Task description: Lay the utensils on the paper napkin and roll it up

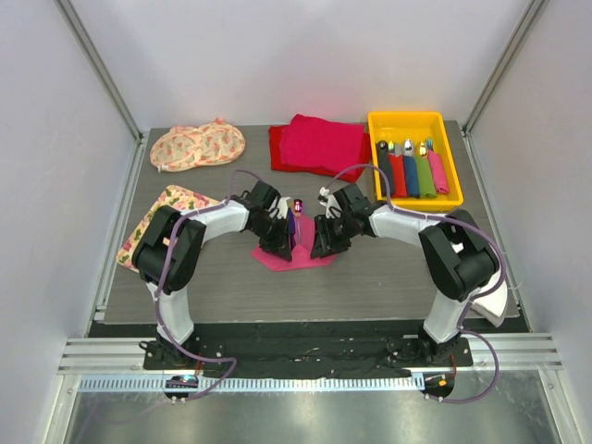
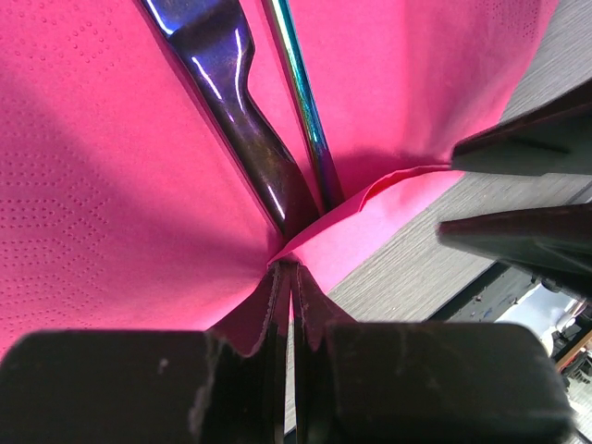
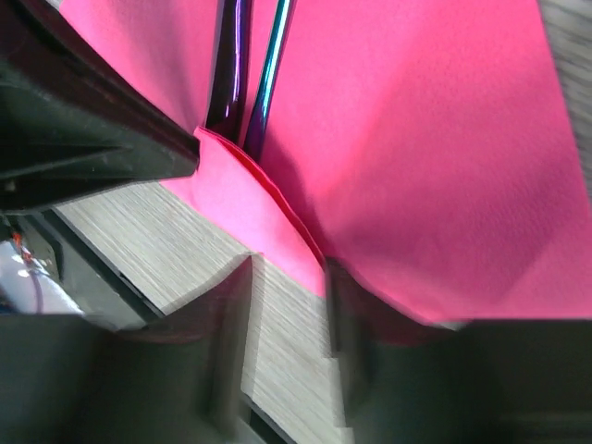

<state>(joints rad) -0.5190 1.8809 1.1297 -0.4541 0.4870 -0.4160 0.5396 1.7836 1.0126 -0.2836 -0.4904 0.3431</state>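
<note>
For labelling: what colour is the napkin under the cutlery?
The napkin is bright pink; left wrist view.

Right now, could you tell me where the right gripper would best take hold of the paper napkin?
Probably the paper napkin at its folded edge, just past the handle ends of the utensils, approached from the table side: that edge stands lifted, and the open right gripper faces it.

- Yellow tray (image 1: 407, 117): back right of the table; holds coloured bundles (image 1: 416, 174) side by side.
- Folded red-magenta cloth (image 1: 319, 146): back centre, just left of the tray.
- Floral pads (image 1: 197, 146): back left.
- Floral mat (image 1: 171, 202): left edge.
</note>
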